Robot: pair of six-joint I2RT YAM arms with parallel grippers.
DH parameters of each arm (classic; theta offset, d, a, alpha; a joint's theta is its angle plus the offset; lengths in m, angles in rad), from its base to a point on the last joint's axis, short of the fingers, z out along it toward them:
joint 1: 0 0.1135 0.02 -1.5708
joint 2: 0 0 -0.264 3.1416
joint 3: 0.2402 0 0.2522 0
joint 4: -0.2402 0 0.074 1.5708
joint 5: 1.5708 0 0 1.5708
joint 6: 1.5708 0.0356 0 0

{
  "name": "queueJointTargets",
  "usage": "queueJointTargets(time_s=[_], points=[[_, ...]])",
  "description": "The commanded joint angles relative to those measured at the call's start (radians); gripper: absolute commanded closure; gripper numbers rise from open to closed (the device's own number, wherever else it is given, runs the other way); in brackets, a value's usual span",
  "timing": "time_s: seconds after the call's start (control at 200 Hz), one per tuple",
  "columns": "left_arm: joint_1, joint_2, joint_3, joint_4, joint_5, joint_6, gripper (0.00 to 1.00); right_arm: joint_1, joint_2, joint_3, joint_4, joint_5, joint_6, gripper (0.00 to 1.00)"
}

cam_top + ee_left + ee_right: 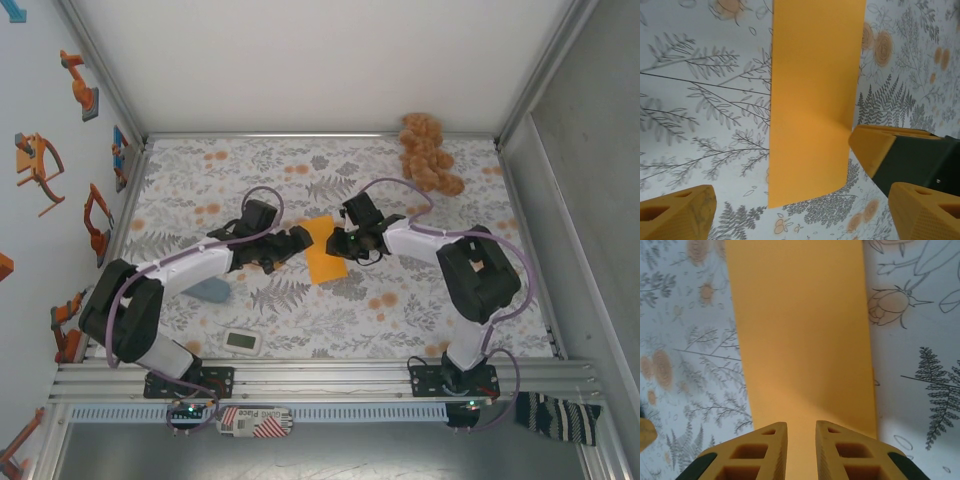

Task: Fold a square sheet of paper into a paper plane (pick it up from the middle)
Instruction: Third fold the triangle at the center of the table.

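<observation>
The square sheet of paper (pixel 323 250) lies flat in the middle of the counter (pixel 420 300). It shows as a narrow orange rectangle whose long sides run from far to near with a slight tilt. The 2 arms meet over it.

The left jaws stand wide apart. In the left wrist view their fingers (pixel 677 212) sit low at either side, with the end of the paper (pixel 812 100) between them and not touched by either.

The right jaws are almost together, with a slim gap between the fingers (pixel 760 450). Their tips are over the edge of the paper (pixel 800 330). In the left wrist view 1 of these fingers (pixel 872 145) touches the sheet's right edge. I cannot tell whether they pinch the sheet or only press on it.

A tan plush toy (pixel 428 152) sits in the far right corner, well apart from the paper. A pale blue object (pixel 208 290) lies just beside the left arm (pixel 180 268). A small white device (pixel 243 341) rests near the counter's near edge on the left.
</observation>
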Motion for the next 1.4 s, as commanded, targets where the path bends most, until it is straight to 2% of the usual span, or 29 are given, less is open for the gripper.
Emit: queueJointTargets(time_s=[0.0, 0.105, 0.556, 0.781, 1.067, 1.397], points=[[-0.017, 0.050, -0.018, 0.096, 0.044, -0.073, 0.17, -0.010, 0.034, 0.025, 0.017, -0.009, 0.026, 0.79], [-0.036, 0.092, -0.017, 0.131, 0.064, -0.092, 0.26, -0.013, 0.055, 0.006, 0.016, -0.002, 0.029, 0.79], [-0.061, 0.208, 0.054, 0.068, 0.086, -0.082, 0.53, -0.038, 0.092, -0.052, 0.006, -0.011, 0.055, 0.81], [-0.062, 0.218, 0.049, 0.074, 0.109, -0.085, 0.59, -0.041, 0.091, -0.055, 0.007, -0.017, 0.057, 0.81], [-0.063, 0.247, 0.062, 0.072, 0.131, -0.084, 0.59, -0.044, 0.095, -0.051, 0.004, -0.027, 0.058, 0.81], [-0.056, 0.262, 0.062, 0.188, 0.214, -0.089, 0.62, -0.047, 0.091, -0.054, 0.003, -0.028, 0.058, 0.82]])
